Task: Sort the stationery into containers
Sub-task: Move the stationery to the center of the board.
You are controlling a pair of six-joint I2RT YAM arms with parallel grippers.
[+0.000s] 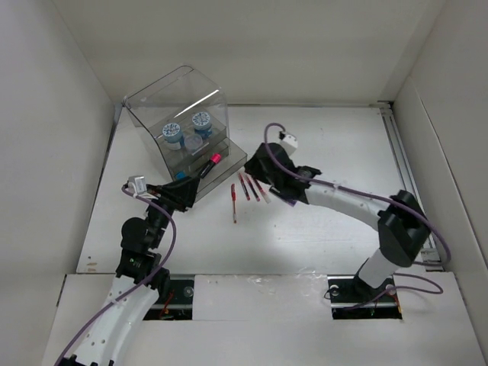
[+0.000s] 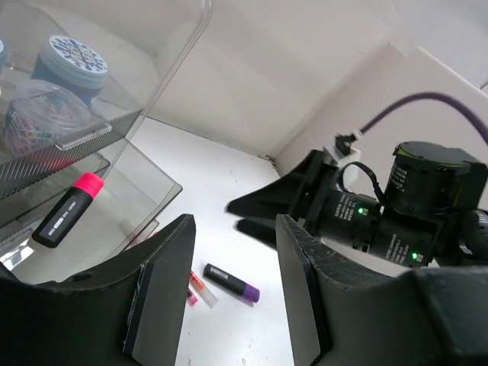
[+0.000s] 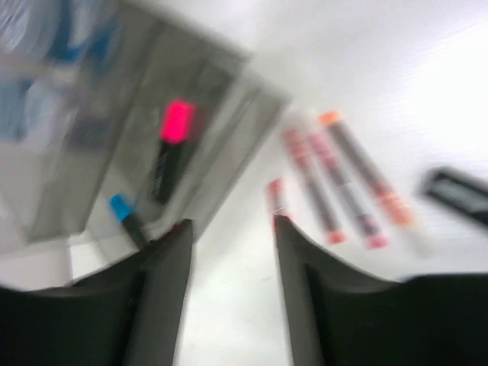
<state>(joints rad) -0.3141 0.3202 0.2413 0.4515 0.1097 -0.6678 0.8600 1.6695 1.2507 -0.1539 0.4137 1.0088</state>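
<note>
Box: clear box [image 1: 177, 122], far-left corner of bench.
Done: tubs [image 1: 173, 133] inside; pink marker [image 2: 69, 207] in base drawer, blue marker [image 3: 126, 217] at drawer's near edge.
Remaining: purple marker [image 2: 231, 281] and four red pens [image 1: 248, 189] on bench, just beside box.
Left gripper [image 2: 232, 252]: spread, empty, by drawer.
Right gripper [image 3: 232, 244]: spread, empty, above pens.

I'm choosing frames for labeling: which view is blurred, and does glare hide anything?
Right wrist: blurred throughout, the red pens and pink-capped marker smeared but recognisable. Left wrist: sharp, the purple-capped marker crisp. Top external: sharp and evenly lit; the clear box shows only faint sheen, and the tubs inside stay readable.
</note>
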